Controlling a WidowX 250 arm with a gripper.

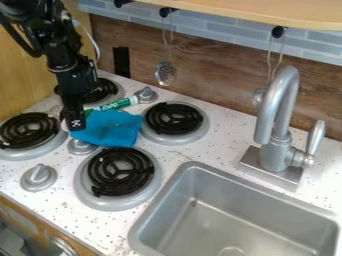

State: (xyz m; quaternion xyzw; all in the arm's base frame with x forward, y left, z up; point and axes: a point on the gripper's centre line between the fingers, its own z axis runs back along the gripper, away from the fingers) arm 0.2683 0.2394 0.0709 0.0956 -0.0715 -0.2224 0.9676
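Though of unclear opening, one gripper (75, 121) by one blue cloth (111, 130) and one marker (118, 104) among four burners (120, 172).

1. Cloth (110, 129): plain bright blue, darker blue in its folds
2. Marker (120, 104): green and white, with pale lettering on the green
3. Robot arm (65, 60): black, with a small white mark low down
4. Worktop (55, 202): white, scattered with dark speckles
5. Burner coils (120, 170): black rings, set in silver-grey pans (152, 186)
6. Knobs (38, 176): grey
7. Sink (234, 217) and faucet (283, 95): silver-grey, with paler highlights
8. Back panel (214, 80): brown, streaked with wood grain
9. Tiles (230, 31): blue-grey in a brick pattern, with paler joints
10. Shelf (267, 12): pale tan
11. Side wall (23, 75): yellowish tan wood
12. Slotted spoon (165, 73): silvery, dotted with dark holes
13. Hooks (278, 32): black
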